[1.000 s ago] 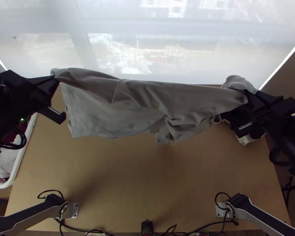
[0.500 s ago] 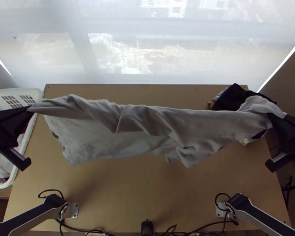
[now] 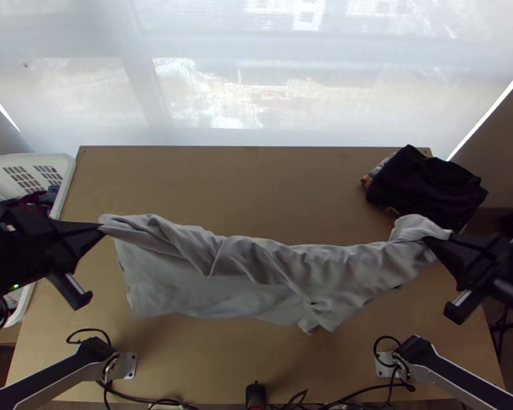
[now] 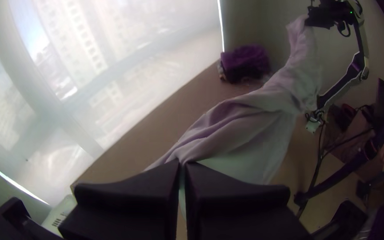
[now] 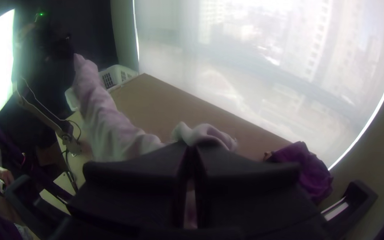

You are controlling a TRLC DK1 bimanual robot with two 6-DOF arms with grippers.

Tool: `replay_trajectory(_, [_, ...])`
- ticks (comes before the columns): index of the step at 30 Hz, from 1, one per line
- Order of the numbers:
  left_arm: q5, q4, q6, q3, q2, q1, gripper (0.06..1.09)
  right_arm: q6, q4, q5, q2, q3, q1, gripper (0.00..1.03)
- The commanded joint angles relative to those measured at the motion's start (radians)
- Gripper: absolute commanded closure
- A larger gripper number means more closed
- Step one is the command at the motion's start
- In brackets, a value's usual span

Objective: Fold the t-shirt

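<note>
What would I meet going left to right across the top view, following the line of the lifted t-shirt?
Left tool → grey t-shirt, strung in loose folds between the two → right tool.

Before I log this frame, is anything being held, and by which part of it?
The grey t-shirt, near both ends of its upper edge, by left gripper and right gripper.
</note>
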Motion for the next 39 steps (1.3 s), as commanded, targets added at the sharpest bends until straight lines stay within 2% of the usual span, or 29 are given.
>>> replay_trajectory(1, [0.031,0.154,-0.019,-0.355,-0.017,-0.005,1.05,0.005,0.123,-0.041,0.009,-0.241,0.005,1.00])
replay_trajectory(5, [0.029,0.329,-0.031,-0.518,-0.008,0.031,1.05,-0.018,0.310,-0.043,0.000,-0.456,-0.010,1.00])
replay_trajectory(9, [0.020,0.495,-0.054,-0.593,0.034,0.112,1.05,-0.031,0.526,-0.078,0.025,-0.627,-0.099,1.00])
replay_trajectory(19, [0.016,0.645,-0.070,-0.880,-0.006,0.138,1.05,-0.047,0.933,-0.091,0.081,-1.036,-0.265,0.99])
replay_trajectory(22, [0.014,0.686,-0.068,-0.929,-0.002,0.141,1.05,-0.056,1.049,-0.089,0.107,-1.121,-0.299,0.82])
replay_trajectory(23, [0.013,0.705,-0.067,-0.940,0.005,0.143,1.05,-0.061,1.080,-0.089,0.121,-1.140,-0.311,0.73])
replay_trajectory(26, [0.002,0.748,-0.065,-0.953,0.043,0.144,1.05,-0.056,1.114,-0.089,0.163,-1.163,-0.348,0.27])
replay_trajectory(28, [-0.011,0.771,-0.064,-0.952,0.075,0.147,1.05,-0.045,1.114,-0.087,0.161,-1.163,-0.359,0.11])
replay_trajectory(30, [-0.012,0.783,-0.064,-0.950,0.089,0.150,1.05,-0.021,1.089,-0.084,0.124,-1.157,-0.352,0.05])
replay_trajectory(39, [-0.012,0.795,-0.070,-0.955,0.089,0.150,1.05,-0.013,0.828,-0.052,-0.107,-1.152,-0.161,0.05])
